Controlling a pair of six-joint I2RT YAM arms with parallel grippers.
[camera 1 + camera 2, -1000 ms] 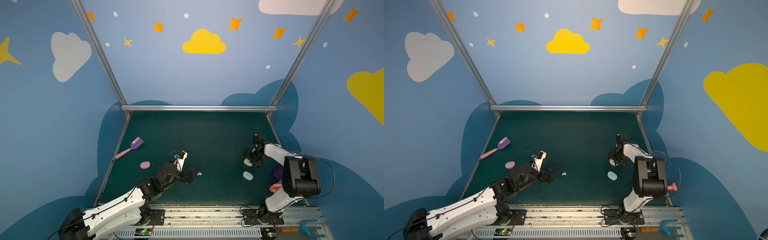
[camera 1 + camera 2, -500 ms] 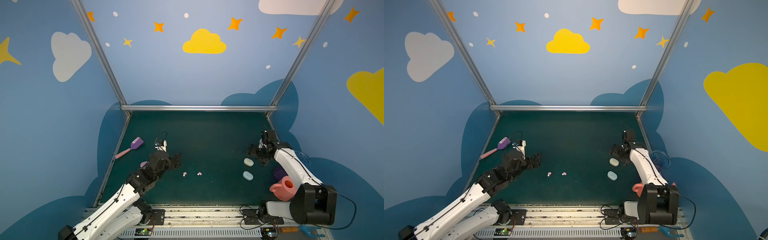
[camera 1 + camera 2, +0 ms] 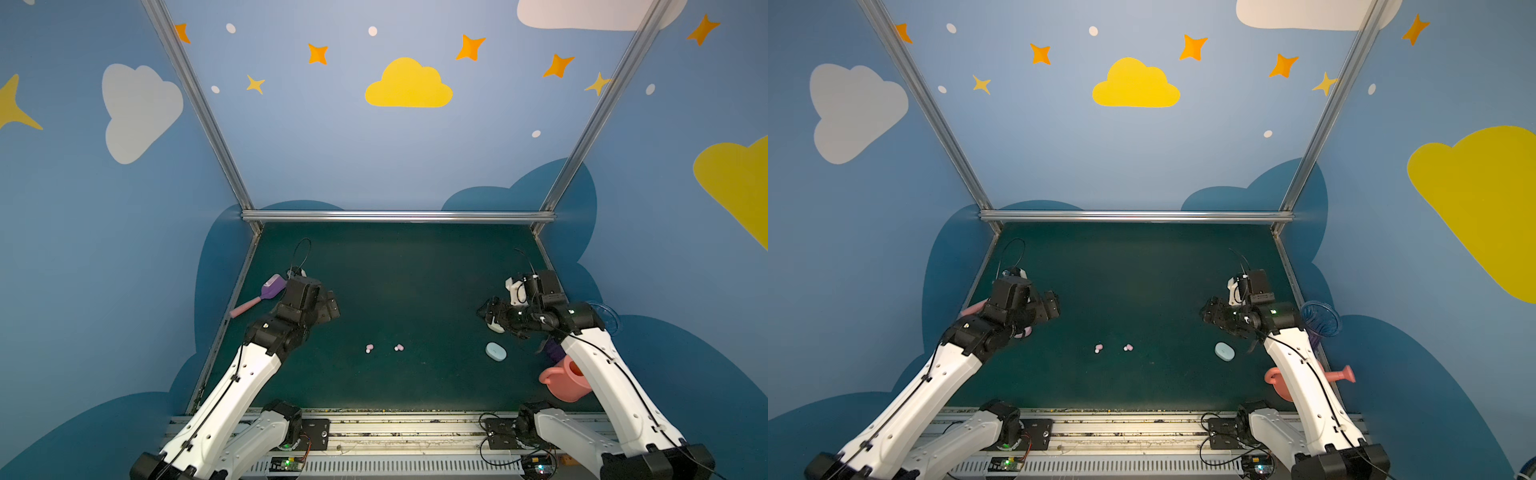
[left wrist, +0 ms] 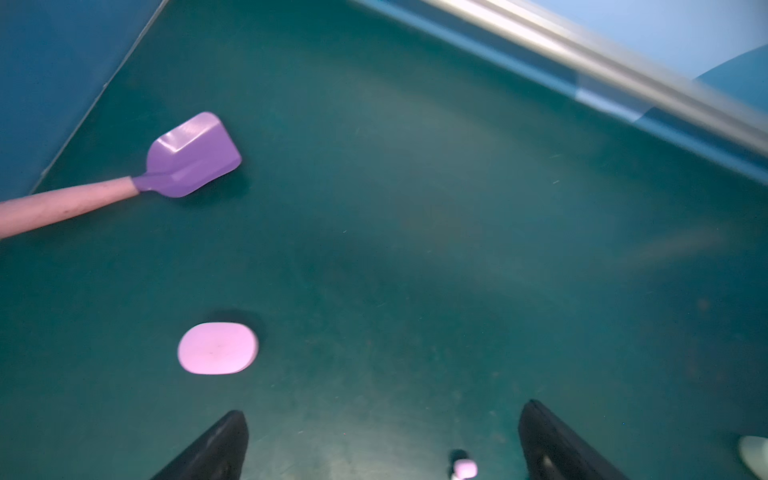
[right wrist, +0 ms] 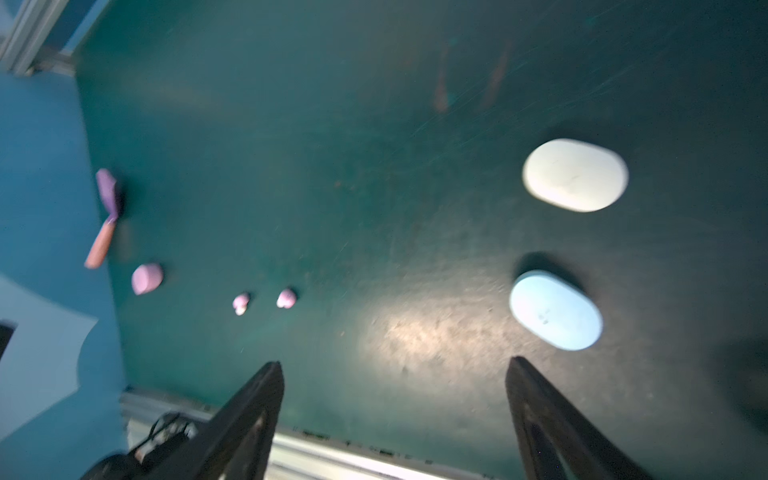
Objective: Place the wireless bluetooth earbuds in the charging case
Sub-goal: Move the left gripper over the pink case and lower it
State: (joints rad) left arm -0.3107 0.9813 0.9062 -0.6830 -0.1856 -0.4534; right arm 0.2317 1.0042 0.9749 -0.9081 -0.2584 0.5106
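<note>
Two pink earbuds (image 3: 369, 348) (image 3: 399, 347) lie loose on the green mat near its front middle, also seen in the right wrist view (image 5: 241, 303) (image 5: 286, 298). Their shut pink charging case (image 4: 218, 348) lies left of them, mostly hidden under my left arm in both top views. My left gripper (image 3: 330, 305) (image 4: 382, 411) hangs open and empty above the mat, back-left of the earbuds. My right gripper (image 3: 488, 316) (image 5: 395, 365) is open and empty, over a shut whitish case (image 5: 575, 174). A shut pale blue case (image 3: 496, 352) lies just in front.
A purple scoop with a pink handle (image 3: 270, 289) lies by the left wall. A pink watering can (image 3: 567, 380), a clear blue cup (image 3: 1320, 318) and a purple thing (image 3: 552, 349) sit along the right edge by my right arm. A metal rail (image 3: 395, 216) bounds the back.
My left gripper has drawn back to the left, away from the earbuds, leaving both in plain view. My right arm has swung its elbow out to the right, its gripper still near the whitish case.
</note>
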